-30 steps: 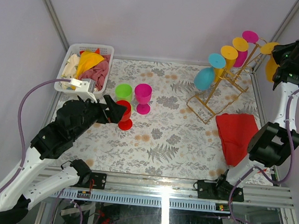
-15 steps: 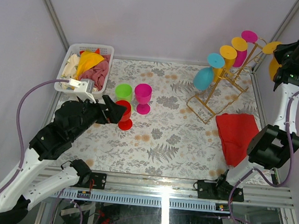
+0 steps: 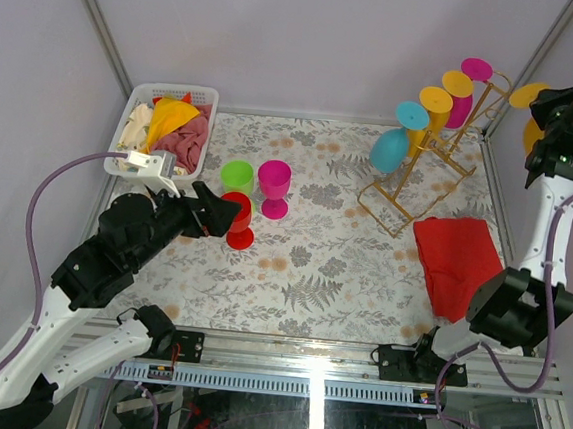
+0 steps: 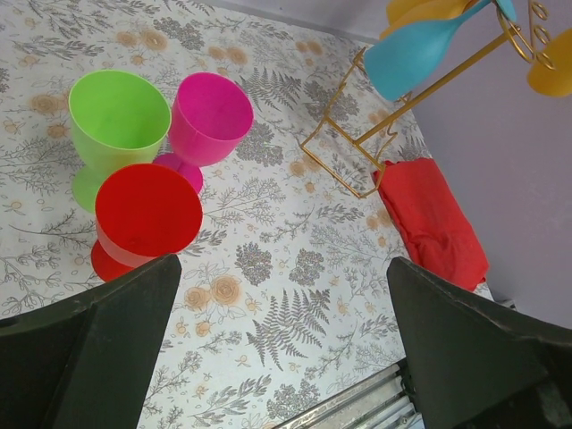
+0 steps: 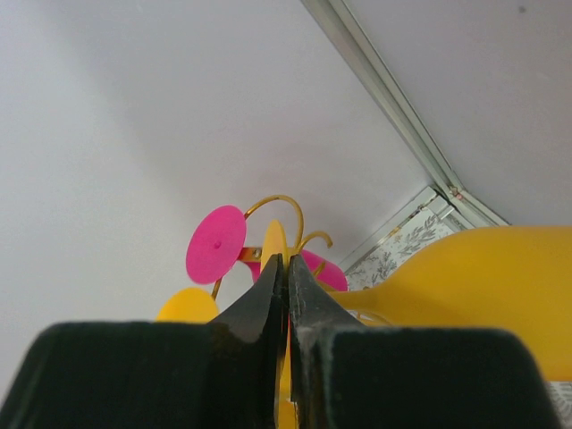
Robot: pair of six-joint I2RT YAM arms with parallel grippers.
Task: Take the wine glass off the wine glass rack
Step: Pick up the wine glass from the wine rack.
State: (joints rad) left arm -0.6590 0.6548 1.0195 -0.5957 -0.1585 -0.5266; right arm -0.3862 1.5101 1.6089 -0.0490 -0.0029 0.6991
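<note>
**Right arm.** The right gripper (image 3: pixel 548 119) is held high in the far right corner of the enclosure. Its fingers are clenched on the stem of the yellow wine glass (image 5: pixel 465 295), with only a sliver of yellow showing between the pads.

**Clearance.**
- The enclosure wall lies close behind and beside the jaws, and the corner frame post (image 5: pixel 393 98) runs above them.
- The curled hooks of the wine glass rack (image 4: pixel 429 94) stand near, directly ahead of the jaws. Whether the glass's foot is wholly free of the wire cannot be told.
- Below the jaws there is open air down to the red cloth (image 3: pixel 453 259) on the table (image 3: pixel 311 277).

**Left arm.** The left gripper (image 4: pixel 281 277) has its jaws spread wide and holds nothing. The red cup (image 4: pixel 147 210) stands just ahead, toward its left finger. The green cup (image 4: pixel 116 116) and magenta cup (image 4: pixel 210 116) stand beyond it. Bare table lies ahead toward the right finger.

**Task item.** The glass is opaque yellow, with a rounded bowl tapering to a thin stem and a flat round foot. In the wrist view the bowl lies to the right of the jaws.

**Rack.** It is thin gold wire and carries a teal glass (image 3: pixel 387 151), two more yellow glasses (image 3: pixel 437 99) and a magenta glass (image 3: pixel 475 70).
</note>
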